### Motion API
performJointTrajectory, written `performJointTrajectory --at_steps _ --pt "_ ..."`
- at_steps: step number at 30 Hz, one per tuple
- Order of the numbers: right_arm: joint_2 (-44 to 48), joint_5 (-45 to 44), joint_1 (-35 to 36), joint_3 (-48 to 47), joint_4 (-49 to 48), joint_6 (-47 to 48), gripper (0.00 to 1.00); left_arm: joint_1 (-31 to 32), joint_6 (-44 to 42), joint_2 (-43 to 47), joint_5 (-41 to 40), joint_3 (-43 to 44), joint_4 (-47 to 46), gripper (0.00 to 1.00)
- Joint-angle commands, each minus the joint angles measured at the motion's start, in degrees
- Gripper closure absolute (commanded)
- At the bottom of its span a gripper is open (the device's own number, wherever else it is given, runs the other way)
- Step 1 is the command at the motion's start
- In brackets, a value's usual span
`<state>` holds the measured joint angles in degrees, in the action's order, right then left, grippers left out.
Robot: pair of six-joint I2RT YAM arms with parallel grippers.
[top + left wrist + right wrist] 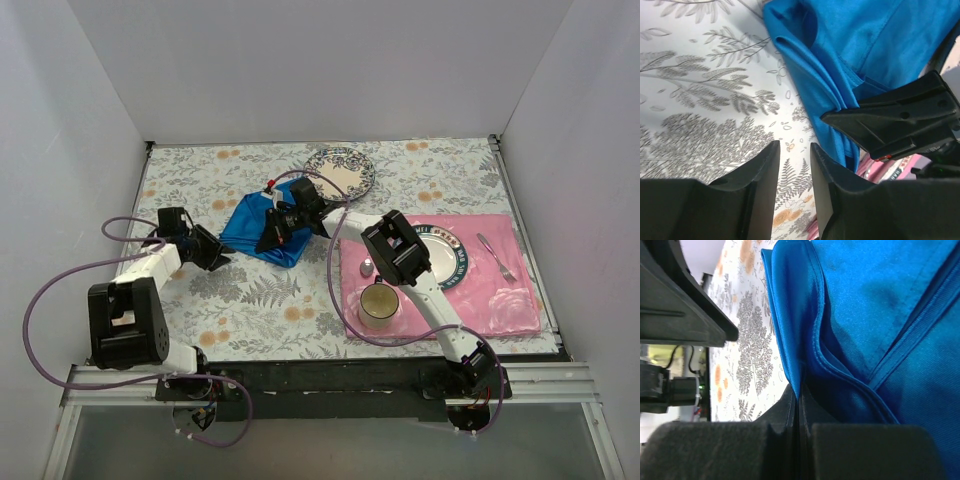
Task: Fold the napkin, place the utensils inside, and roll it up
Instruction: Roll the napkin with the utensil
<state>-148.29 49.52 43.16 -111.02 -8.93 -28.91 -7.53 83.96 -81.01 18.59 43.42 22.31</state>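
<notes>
The blue napkin [250,232] lies crumpled on the floral tablecloth left of centre. It also shows in the left wrist view [865,40] and the right wrist view [875,300]. My right gripper [274,232] [799,397] is shut on a folded edge of the napkin and holds it a little raised. My left gripper [216,256] [794,150] sits just left of the napkin, jaws narrowly apart and empty over the tablecloth. A fork [497,257] lies on the pink placemat [500,300]. A small spoon [367,266] lies near its left edge. The knife is hidden.
A patterned plate [341,170] stands behind the napkin. A dark-rimmed plate [447,252] sits on the placemat, partly under my right arm. A mug [379,305] stands at the placemat's near left corner. White walls enclose the table.
</notes>
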Motion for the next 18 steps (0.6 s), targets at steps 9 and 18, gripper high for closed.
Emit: performJointTrajectory --at_steps 9,18 --pt "-2.44 4.1 -0.44 1.33 -8.74 -9.42 0.99 0.94 6.21 -10.56 12.26 0.61 -14.92 0.98" --pt "-2.18 3.39 -0.44 1.16 -6.37 -7.74 0.99 2.69 7.62 -14.35 11.21 1.67 -18.26 0.99"
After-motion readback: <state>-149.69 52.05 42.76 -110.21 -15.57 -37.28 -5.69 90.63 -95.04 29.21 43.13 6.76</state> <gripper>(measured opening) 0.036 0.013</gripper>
